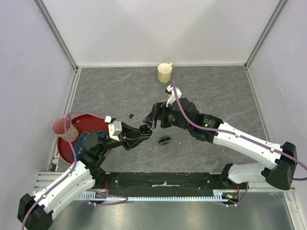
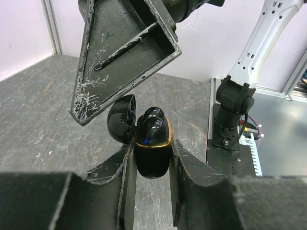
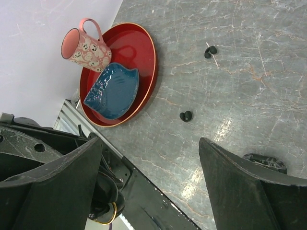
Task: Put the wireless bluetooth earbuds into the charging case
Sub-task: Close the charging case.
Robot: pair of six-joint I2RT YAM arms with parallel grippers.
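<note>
Grey marbled tabletop (image 1: pixel 120 91), pale lilac walls (image 1: pixel 158 28), aluminium corner posts (image 1: pixel 56 33)

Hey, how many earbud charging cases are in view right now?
1. The open charging case is clamped in the left pincer. The black thing on the table close by is not a charging case. The arms could be hiding another.

I read the charging case (image 2: pixel 152 148) as glossy black with a thin gold band and a blue dot; the earbuds (image 3: pixel 185 116) are black. At nine o'clock in my top view sit a red plate (image 3: pixel 139 48), a blue dish (image 3: pixel 112 90) and a pink mug (image 3: pixel 85 47) patterned with white faces. The table (image 1: pixel 120 91) is grey with pale veins, and the cup (image 1: pixel 164 73) at twelve o'clock is pale yellow.
</note>
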